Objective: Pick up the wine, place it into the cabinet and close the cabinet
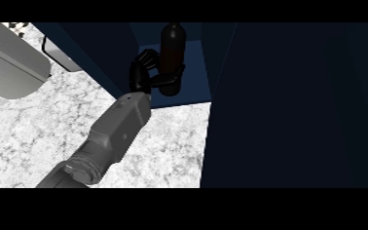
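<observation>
While the left hand (144, 73) grips the wine (171, 53), the cabinet door (287, 107) stands alongside.

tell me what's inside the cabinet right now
The wine bottle stands in the open cabinet, with the left hand curled round it. The large dark door at the right stands open beside the interior, and nothing else can be seen inside.

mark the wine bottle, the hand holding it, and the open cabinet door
wine bottle (172, 46), head view, upper body.
left hand (144, 73), head view, back of hand.
cabinet door (287, 107), head view, middle of panel.
</observation>
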